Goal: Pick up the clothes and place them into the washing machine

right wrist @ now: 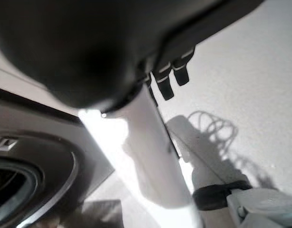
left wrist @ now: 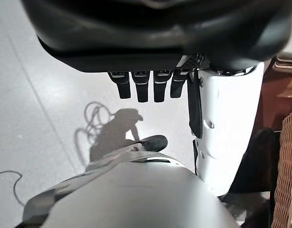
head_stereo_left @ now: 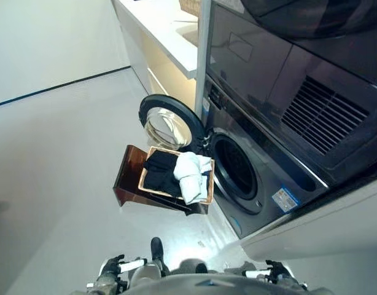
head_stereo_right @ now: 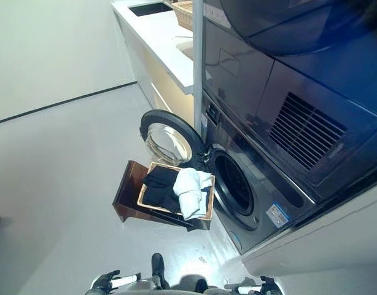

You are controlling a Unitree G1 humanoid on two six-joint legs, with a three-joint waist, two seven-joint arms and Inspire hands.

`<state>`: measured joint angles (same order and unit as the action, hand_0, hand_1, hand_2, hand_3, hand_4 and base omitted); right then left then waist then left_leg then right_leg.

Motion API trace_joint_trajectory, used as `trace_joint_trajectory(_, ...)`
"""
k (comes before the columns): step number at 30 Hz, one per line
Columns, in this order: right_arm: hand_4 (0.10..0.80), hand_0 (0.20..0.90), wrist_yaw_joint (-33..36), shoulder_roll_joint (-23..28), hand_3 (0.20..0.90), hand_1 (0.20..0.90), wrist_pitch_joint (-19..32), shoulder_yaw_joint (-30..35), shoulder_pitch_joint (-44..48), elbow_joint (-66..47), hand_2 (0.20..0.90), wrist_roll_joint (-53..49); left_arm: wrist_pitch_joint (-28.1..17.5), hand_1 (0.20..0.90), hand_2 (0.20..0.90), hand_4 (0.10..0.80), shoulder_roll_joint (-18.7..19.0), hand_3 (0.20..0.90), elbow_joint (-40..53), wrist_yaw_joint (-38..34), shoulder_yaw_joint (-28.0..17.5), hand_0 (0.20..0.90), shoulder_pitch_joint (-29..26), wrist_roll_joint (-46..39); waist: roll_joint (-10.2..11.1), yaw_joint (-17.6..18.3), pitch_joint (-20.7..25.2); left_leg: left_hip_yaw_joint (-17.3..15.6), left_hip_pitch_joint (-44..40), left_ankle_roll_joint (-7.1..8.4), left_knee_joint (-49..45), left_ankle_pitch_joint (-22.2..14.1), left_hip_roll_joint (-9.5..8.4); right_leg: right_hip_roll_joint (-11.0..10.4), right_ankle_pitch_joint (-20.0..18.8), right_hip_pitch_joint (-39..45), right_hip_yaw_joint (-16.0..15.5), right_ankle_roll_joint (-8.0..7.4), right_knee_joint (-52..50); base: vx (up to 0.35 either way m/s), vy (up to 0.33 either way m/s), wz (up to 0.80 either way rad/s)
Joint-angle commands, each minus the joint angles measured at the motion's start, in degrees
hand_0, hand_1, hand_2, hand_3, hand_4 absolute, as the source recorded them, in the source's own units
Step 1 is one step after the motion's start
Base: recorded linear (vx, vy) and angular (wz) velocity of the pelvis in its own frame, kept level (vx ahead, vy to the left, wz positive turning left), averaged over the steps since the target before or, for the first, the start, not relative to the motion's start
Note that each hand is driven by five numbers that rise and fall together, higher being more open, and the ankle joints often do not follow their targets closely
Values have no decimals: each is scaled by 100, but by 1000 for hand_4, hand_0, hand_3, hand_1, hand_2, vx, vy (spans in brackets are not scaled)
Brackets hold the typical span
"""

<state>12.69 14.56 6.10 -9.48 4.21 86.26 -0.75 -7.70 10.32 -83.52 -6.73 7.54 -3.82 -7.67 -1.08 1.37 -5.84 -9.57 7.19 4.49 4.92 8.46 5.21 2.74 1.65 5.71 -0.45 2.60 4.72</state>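
A shallow wicker basket point(head_stereo_left: 153, 188) rests on a low dark brown box point(head_stereo_left: 128, 174) beside the washing machine point(head_stereo_left: 268, 184). Black clothes point(head_stereo_left: 159, 172) lie in the basket's left half. White clothes point(head_stereo_left: 191, 175) lie in its right half and hang over the near rim. The machine's round door point(head_stereo_left: 169, 126) stands open, and the drum opening point(head_stereo_left: 235, 167) is dark. My left hand point(head_stereo_left: 113, 267) hangs low at my side, fingers point(left wrist: 141, 88) straight and empty. My right hand point(head_stereo_left: 275, 268) also hangs low, fingers point(right wrist: 167, 80) straight and empty. The basket's edge point(left wrist: 286, 180) shows past my left hand.
A second dark appliance point(head_stereo_left: 299, 67) is stacked above the washer. A white counter point(head_stereo_left: 167, 34) runs along the back, with another wicker basket point(head_stereo_right: 183, 12) on it. Pale open floor point(head_stereo_left: 53, 160) stretches to the left of the box.
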Motion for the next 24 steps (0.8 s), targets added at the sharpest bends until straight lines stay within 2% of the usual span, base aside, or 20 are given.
trace_joint_trajectory(1,800,900,155,-143,900,900,72,-166,354,-143,900,-167,-133,900,900,800,-66,900,-7,-186,-32,900,-209,51,434,-79,400,-372,340,-343,-348,-114,-289,-549,319,493,39,-631,-288,295,210,-62)
trace_joint_trajectory(5,800,900,153,-239,900,900,108,-306,511,-334,900,-193,-150,900,900,800,-19,900,17,-248,22,900,-351,83,541,-119,460,-508,407,-392,-389,-225,-345,-650,219,389,42,-731,-325,159,121,-33)
trace_joint_trajectory(10,800,900,114,-391,900,900,157,-431,531,-507,900,-283,-166,900,900,800,-4,900,104,-231,184,900,-489,191,727,-105,532,-557,441,-537,-475,-488,-559,-844,-296,238,80,-976,-563,177,141,-1)
trace_joint_trajectory(11,800,900,85,-406,900,900,144,-429,519,-482,900,-313,-155,900,900,800,38,900,102,-235,208,900,-490,233,740,-91,539,-555,371,-613,-441,-558,-649,-839,-522,125,157,-1018,-864,185,158,-2)
trace_joint_trajectory(12,800,900,85,-406,900,900,144,-429,519,-482,900,-313,-155,900,900,800,38,900,102,-235,208,900,-490,233,740,-92,539,-556,371,-613,-440,-558,-649,-839,-522,124,158,-1018,-864,229,209,3)
trace_joint_trajectory(13,800,900,63,-395,900,900,139,-412,531,-463,900,-328,-137,900,900,800,111,900,97,-235,192,900,-497,254,709,-74,519,-517,219,-686,-347,-641,-741,-750,-738,-56,211,-1078,-1369,117,109,9)
trace_joint_trajectory(14,800,900,63,-395,900,900,139,-412,532,-463,900,-328,-137,900,900,800,111,900,97,-235,192,900,-497,254,709,-74,518,-517,217,-686,-345,-640,-741,-751,-738,-55,211,-1078,-1369,216,205,0)
trace_joint_trajectory(15,800,900,56,-366,900,900,132,-398,550,-479,900,-318,-115,900,900,800,200,900,86,-217,150,900,-504,304,628,-40,421,-480,31,-722,-228,-652,-768,-581,-812,-309,201,-1075,-1903,97,95,0)
trace_joint_trajectory(16,800,900,56,-365,900,900,132,-398,550,-479,900,-318,-115,900,900,800,199,900,86,-217,150,900,-504,304,622,-45,432,-484,46,-720,-229,-649,-759,-574,-820,-325,205,-1073,-1902,217,171,-9)
trace_joint_trajectory(17,800,900,89,-336,900,900,127,-403,553,-501,900,-256,-105,900,900,800,261,900,46,-217,137,900,-495,357,468,-23,364,-524,-200,-692,-45,-645,-715,-647,-586,-490,-162,-1017,-1726,119,74,-5)
trace_joint_trajectory(18,800,900,89,-336,900,900,126,-403,553,-502,900,-255,-105,900,900,800,261,900,46,-217,136,900,-495,358,469,-12,349,-512,-216,-692,-43,-646,-720,-650,-581,-469,-174,-1017,-1724,178,88,-8)
trace_joint_trajectory(19,800,900,99,-313,900,900,122,-390,560,-507,900,-224,-106,900,900,800,278,900,32,-222,130,900,-510,370,372,-4,306,-481,-320,-644,8,-663,-660,-685,-355,-562,-337,-949,-1504,165,-14,-2)
trace_joint_trajectory(20,800,900,120,-315,900,900,105,-381,591,-531,900,-160,-109,900,900,800,304,900,2,-236,108,900,-555,390,191,38,212,-424,-507,-551,8,-749,-501,-942,-317,-935,-548,-913,-1019,167,-14,-1)
trace_joint_trajectory(21,800,900,120,-314,900,900,104,-382,592,-532,900,-160,-109,900,900,800,303,900,1,-236,107,900,-556,390,188,50,193,-411,-529,-550,8,-754,-502,-943,-315,-901,-563,-914,-1007,163,-54,-8)
trace_joint_trajectory(22,800,900,133,-308,900,900,94,-376,611,-543,900,-126,-118,900,900,800,301,900,12,-246,108,900,-575,413,160,98,130,-386,-624,-519,8,-780,-470,-1067,-474,-1032,-532,-934,-772,169,-98,5)
trace_joint_trajectory(23,800,900,150,-313,900,900,63,-390,643,-576,900,-23,-137,900,900,800,303,900,12,-257,99,900,-581,434,186,193,70,-350,-797,-459,8,-884,-472,-1271,-893,-1286,-250,-1063,-336,168,-97,14)
trace_joint_trajectory(24,800,900,150,-313,900,900,63,-390,643,-577,900,-23,-137,900,900,800,303,900,12,-257,99,900,-581,434,185,193,58,-349,-812,-458,8,-888,-470,-1270,-896,-1265,-253,-1064,-326,209,-151,24)
